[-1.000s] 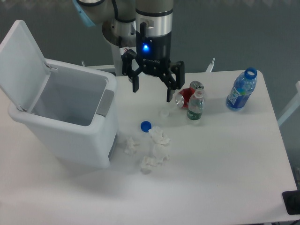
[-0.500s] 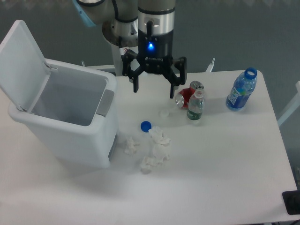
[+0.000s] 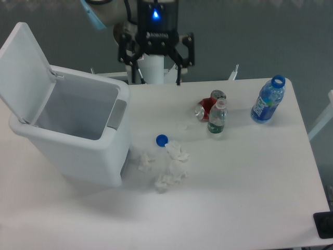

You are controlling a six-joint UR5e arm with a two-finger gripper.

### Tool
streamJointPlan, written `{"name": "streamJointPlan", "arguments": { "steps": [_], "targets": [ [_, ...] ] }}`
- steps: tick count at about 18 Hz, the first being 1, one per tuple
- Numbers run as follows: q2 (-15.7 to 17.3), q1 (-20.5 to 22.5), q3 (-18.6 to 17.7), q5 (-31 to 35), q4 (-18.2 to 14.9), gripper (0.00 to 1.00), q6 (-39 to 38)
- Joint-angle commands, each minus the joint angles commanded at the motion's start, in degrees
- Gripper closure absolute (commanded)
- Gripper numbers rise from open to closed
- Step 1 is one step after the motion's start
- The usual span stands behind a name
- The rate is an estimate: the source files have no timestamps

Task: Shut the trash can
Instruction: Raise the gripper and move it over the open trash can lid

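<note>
Probably a lab: a robot arm [image 3: 148, 15] over a plain white table [image 3: 250, 177].

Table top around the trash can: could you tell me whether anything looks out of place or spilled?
Yes. Crumpled tissues and a loose blue bottle cap lie scattered on the table beside the trash can, whose lid stands open. A red can lies tipped over by a small bottle.

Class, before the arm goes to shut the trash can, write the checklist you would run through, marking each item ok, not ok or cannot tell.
1. Lid of the trash can stands open, ready to push: ok.
2. Gripper carries nothing, jaws open: ok.
3. Nothing lies across the bin rim: ok.
4. Gripper already near the lid: not ok, it hangs behind the table's far edge.
5. Hinge moves freely: cannot tell.
</note>
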Motion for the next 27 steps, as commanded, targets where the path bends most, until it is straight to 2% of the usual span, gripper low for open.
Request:
{"name": "streamJointPlan", "arguments": {
  "steps": [4, 8, 14, 19, 21, 27],
  "targets": [
    [0.9, -3.3, 0.9, -2.1, 0.1, 0.0, -3.1],
    [1.3, -4.1, 1.3, -9.2, 0.1, 0.0, -8.1],
    [2.0, -7.4, 1.4, -12.1, 0.2, 0.0, -11.3],
    [2.1, -8.0, 1.5, -19.7, 0.4, 0.0, -11.6],
    [2.2, -8.8, 1.6, -21.7, 2.0, 0.0, -11.7],
    [2.0, -12.3, 2.6, -22.4, 2.7, 0.0, -11.7]
  ]
}}
